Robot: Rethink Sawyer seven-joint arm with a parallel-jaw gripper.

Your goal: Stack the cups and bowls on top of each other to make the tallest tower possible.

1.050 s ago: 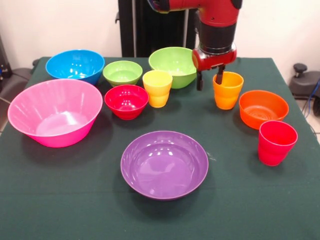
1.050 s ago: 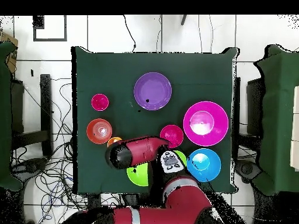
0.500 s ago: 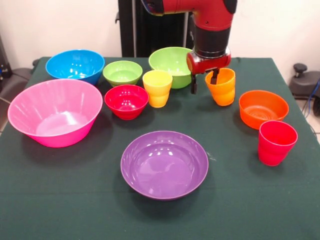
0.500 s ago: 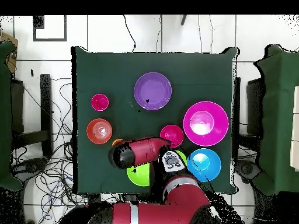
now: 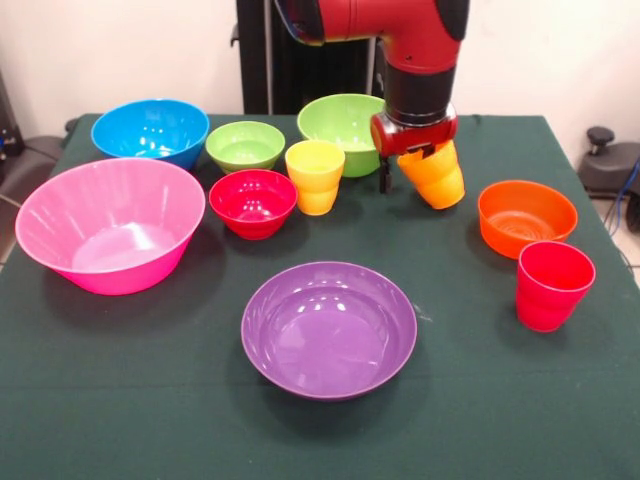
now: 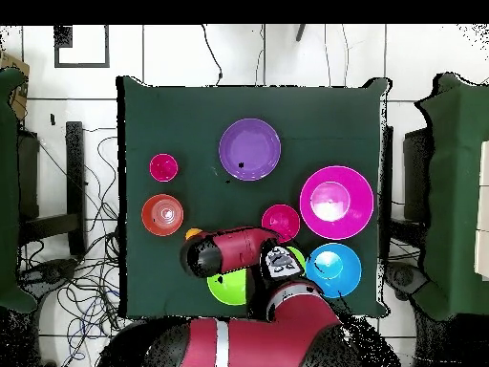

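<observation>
Along the table's (image 5: 120, 420) left edge sit the big ribbed pink bowl (image 5: 108, 225) and, toward the far left corner, the blue bowl (image 5: 150, 130). Further right come the small green bowl (image 5: 245, 145), small red bowl (image 5: 252, 202) and yellow cup (image 5: 315, 176), with the large lime green bowl (image 5: 345, 130) near the far edge and the shallow purple bowl (image 5: 329, 328) alone near the front edge, nothing stacked in it yet. The open gripper (image 5: 410, 160) pushes the orange cup (image 5: 438, 176) by its rim, tilting it on the table. Such a one-sided hold may let the glossy cup slip or swing, dropping onto the yellow cup or the small orange bowl (image 5: 527, 217) beside the red cup (image 5: 553, 285).
</observation>
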